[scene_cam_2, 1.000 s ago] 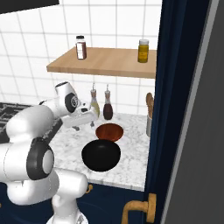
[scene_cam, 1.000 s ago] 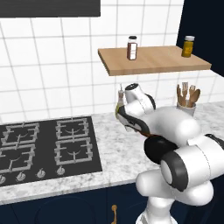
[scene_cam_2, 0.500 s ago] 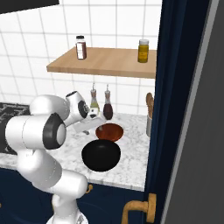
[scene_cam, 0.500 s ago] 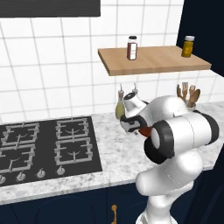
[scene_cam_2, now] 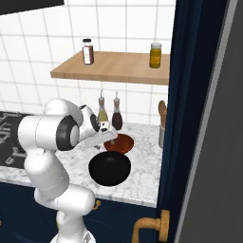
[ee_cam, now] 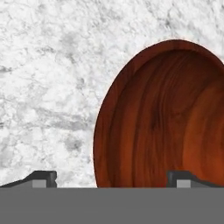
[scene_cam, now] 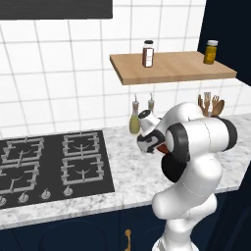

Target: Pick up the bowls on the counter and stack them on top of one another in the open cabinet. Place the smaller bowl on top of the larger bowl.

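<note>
Pincer (ee_cam: 111, 177) is hanging just above the surface (ee_cam: 48, 87) with its jaws spread wide, straddling the near rim of the red bowl (ee_cam: 170, 118): one tip is sitting over bare marble, the other over the bowl's inside. Nothing is being held. From the right base view, the red bowl (scene_cam_2: 119, 143) is resting behind the black bowl (scene_cam_2: 109, 168), the two nearly touching, and the shelf (scene_cam_2: 111, 68) above is carrying two jars but no bowls yet. Trouble could come from the glossy, sloping rim: a shallow pinch might slip off or tip the bowl. Going for this one first also risks the wrong stacking order, I'd guess.
</note>
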